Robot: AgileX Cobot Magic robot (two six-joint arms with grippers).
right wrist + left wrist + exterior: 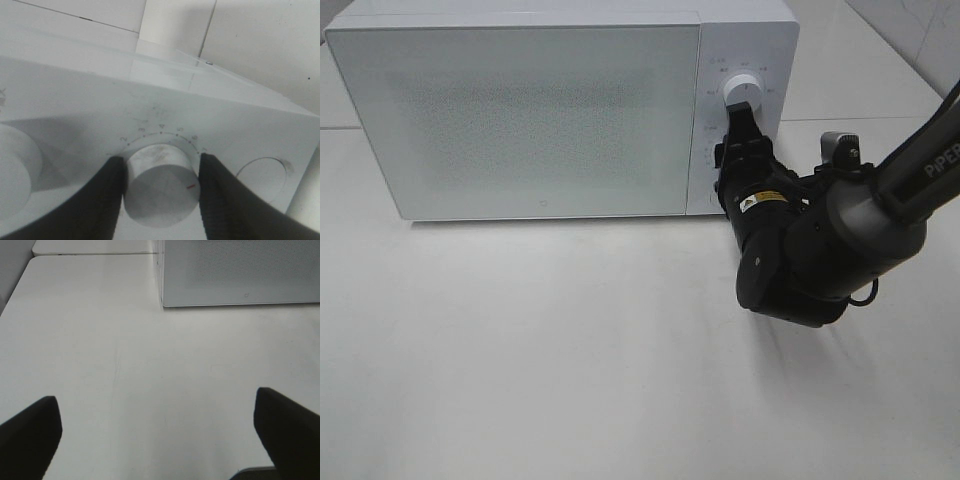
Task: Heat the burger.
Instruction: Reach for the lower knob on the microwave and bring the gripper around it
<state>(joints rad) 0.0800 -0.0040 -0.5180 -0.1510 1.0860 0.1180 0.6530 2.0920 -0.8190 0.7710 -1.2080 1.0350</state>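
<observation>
The burger is hidden; nothing of it shows through the frosted door of the shut white microwave (520, 110). My right gripper (740, 125) reaches to the microwave's control panel (760, 60), just below the upper white knob (740, 92). In the right wrist view its two black fingers (100, 200) press on either side of a round white dial (161, 185) with a red mark and numbers around it. My left gripper (155, 410) is open over bare white table, with the microwave's lower corner (240, 275) ahead of it; this arm is outside the exterior high view.
The microwave stands at the back of the white table (570, 350). The right arm's dark wrist and forearm (820, 240) hang over the table in front of the panel. A second knob (15, 170) and a round button (262, 180) flank the gripped dial.
</observation>
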